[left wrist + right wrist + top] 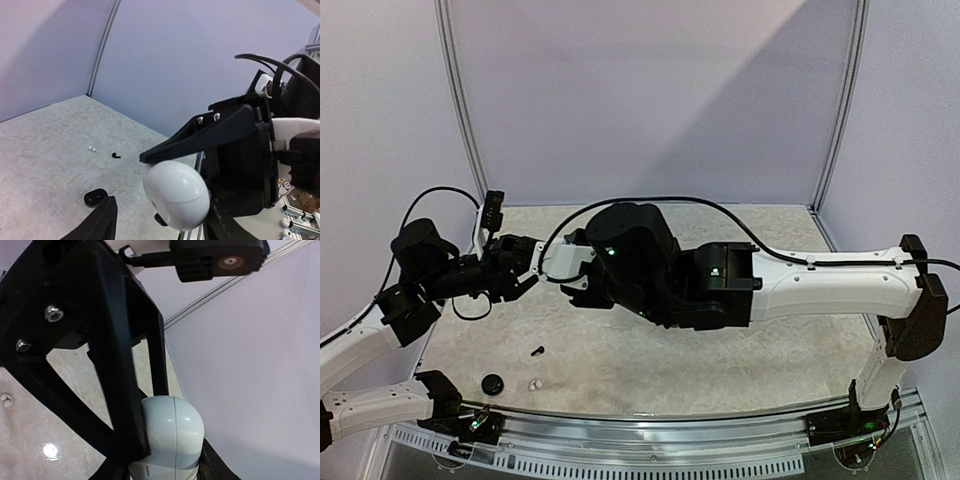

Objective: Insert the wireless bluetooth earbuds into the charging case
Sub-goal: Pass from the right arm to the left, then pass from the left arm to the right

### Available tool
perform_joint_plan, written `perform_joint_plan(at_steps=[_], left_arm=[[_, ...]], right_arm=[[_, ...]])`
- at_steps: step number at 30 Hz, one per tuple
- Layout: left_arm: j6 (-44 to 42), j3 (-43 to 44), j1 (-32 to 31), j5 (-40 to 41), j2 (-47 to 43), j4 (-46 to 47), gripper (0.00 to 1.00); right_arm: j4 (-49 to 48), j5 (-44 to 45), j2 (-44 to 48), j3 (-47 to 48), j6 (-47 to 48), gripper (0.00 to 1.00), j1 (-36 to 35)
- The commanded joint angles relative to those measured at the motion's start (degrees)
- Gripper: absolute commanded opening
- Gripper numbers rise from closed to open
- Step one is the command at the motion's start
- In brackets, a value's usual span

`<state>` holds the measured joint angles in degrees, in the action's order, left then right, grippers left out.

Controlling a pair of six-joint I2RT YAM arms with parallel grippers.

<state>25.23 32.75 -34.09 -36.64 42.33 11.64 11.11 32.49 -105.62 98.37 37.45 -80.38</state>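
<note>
A white egg-shaped charging case [558, 262] [175, 194] [174, 432] hangs in the air above the table's left part, lid seam closed. My right gripper [572, 266] [164, 469] is shut on it. My left gripper [527, 268] [161, 212] is open, its fingers [101, 220] straddling the case, with a gap showing on the left side. On the table lie the earbuds: a black one [536, 350] [116, 155] and a white one [534, 384] [91, 148], both far from the case.
A small round black case [492, 384] [95, 197] sits near the table's front left edge, beside the earbuds. The curved metal rail [650, 415] runs along the front. Purple walls enclose the back and sides.
</note>
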Motion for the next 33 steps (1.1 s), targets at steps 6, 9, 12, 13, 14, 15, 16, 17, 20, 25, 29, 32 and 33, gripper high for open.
perform_joint_plan(at_steps=[6,9,12,13,14,15,16,17,20,25,29,32,33], left_arm=[[0.6,1.2,-1.1,0.3,0.5,-1.3,0.34],[0.5,1.0,-1.2,0.0,0.6,-2.0,0.05],[0.0,0.8,-1.2,-0.4,0.1,-2.5,0.00],[-0.3,0.7,-1.2,-0.6,-0.1,-2.6,0.00],[-0.5,0.7,-1.2,-0.7,-0.2,-2.7,0.00],[-0.7,0.7,-1.2,-0.9,-0.4,-2.7,0.00],[-1.1,0.6,-1.2,-1.3,-0.5,-2.5,0.00],[-1.5,0.4,-1.2,-2.0,-0.5,-2.1,0.00],[-3.5,0.1,-1.2,-4.7,-0.8,-1.0,0.00],[-9.4,0.3,-1.2,-9.6,-1.2,-1.4,0.00],[-12.6,0.5,-1.2,-13.5,-0.6,-0.8,0.00],[-12.6,0.7,-1.2,-14.4,0.0,-0.6,0.00],[-12.4,0.7,-1.2,-14.6,0.1,-0.5,0.00]], right_arm=[[2.8,2.0,-2.9,2.6,1.7,0.05,-1.8],[2.4,2.4,-2.7,2.5,1.8,0.04,-1.8],[2.0,2.9,-2.2,2.4,1.6,0.07,-1.8],[1.9,3.1,-2.2,2.4,1.4,0.12,-1.8],[1.8,3.3,-2.0,2.2,0.8,0.18,-1.8],[1.6,3.5,-1.7,2.0,0.3,0.22,-1.7],[1.5,3.2,-1.5,1.7,-0.7,0.25,-1.6],[1.5,2.7,-0.9,1.4,-1.7,0.31,-1.4],[4.6,-2.8,1.4,0.9,-6.9,0.72,0.1],[11.2,-31.0,9.1,-2.4,-20.2,0.99,7.7],[4.0,-47.1,13.6,-9.8,-32.8,0.96,12.2],[3.7,-48.9,13.3,-10.2,-34.6,0.90,12.4],[3.8,-50.2,12.4,-9.6,-34.9,0.89,12.4]])
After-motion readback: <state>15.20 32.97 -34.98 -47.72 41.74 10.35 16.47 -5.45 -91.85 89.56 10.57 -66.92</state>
